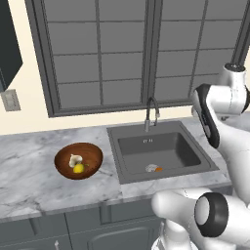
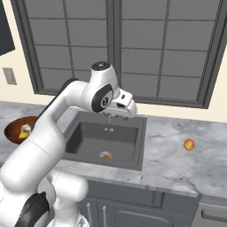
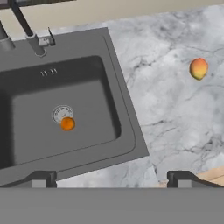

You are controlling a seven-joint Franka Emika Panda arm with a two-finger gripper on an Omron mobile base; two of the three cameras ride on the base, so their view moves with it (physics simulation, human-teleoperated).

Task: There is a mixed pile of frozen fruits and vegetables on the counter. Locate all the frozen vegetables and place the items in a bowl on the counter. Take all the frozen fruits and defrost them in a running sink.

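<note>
The brown bowl (image 1: pixel 93 157) sits on the marble counter (image 1: pixel 29 171) left of the sink (image 1: pixel 180 151). In it lie the whitish lump (image 1: pixel 74 159) and the yellow piece (image 1: pixel 78 168). An orange ball (image 3: pixel 67 124) rests on the sink floor beside the pale drain (image 3: pixel 60 113). The orange-red peach-like ball (image 3: pixel 198 68) lies alone on the counter right of the sink, also the peach-like ball (image 2: pixel 189 144) in the right base view. My gripper (image 3: pixel 113 179) hangs open and empty above the sink's right front corner, well short of the peach-like ball.
The dark curved faucet (image 1: pixel 151 112) stands at the back rim of the sink, under a large window. A wall switch (image 1: pixel 10 100) is at far left. My arm crosses in front of the bowl (image 2: pixel 13 128) in the right base view. Bare marble (image 2: pixel 168 164) surrounds the peach-like ball.
</note>
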